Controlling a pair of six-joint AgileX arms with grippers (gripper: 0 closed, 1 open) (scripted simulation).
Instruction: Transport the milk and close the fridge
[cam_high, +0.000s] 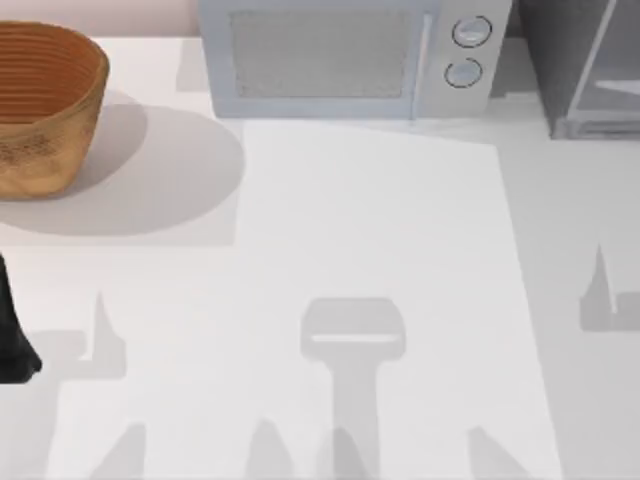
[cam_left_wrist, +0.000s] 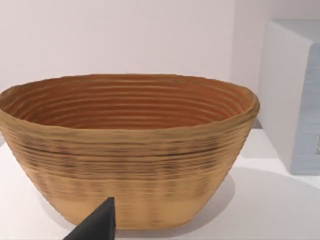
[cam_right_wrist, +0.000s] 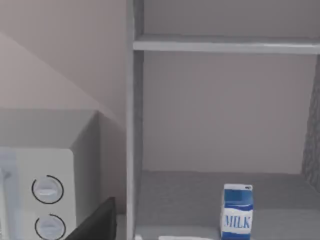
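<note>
Right gripper: one dark finger (cam_right_wrist: 97, 222) shows at the edge of the right wrist view, pointed into the open fridge; whether the jaws are spread or closed cannot be told.
Left gripper: one dark finger (cam_left_wrist: 97, 225) shows in the left wrist view, facing the basket (cam_left_wrist: 130, 150); its jaw state cannot be told either. The left arm (cam_high: 12, 335) sits at the table's left edge in the top view.
What faces the right gripper: the fridge (cam_right_wrist: 220, 110) stands open, with a shelf above and a grey floor below.
Milk: the milk (cam_right_wrist: 236, 212) stands upright on the fridge floor, towards the front, well apart from the right finger and untouched.
Long axis: vertical, lettering turned to the wrist camera, so a sideways pinch across the carton body looks the natural hold.
Direction from gripper: ahead and inward, past the fridge's grey upright post.
Nearer arm: the right one, judged from the fridge (cam_high: 585, 65) being at the table's far right corner in the top view, while the left arm is by the basket (cam_high: 45, 105) at far left.
Between them: the microwave (cam_high: 350, 55) stands at the back, just beside the fridge.
Door: open, not yet shut.
</note>
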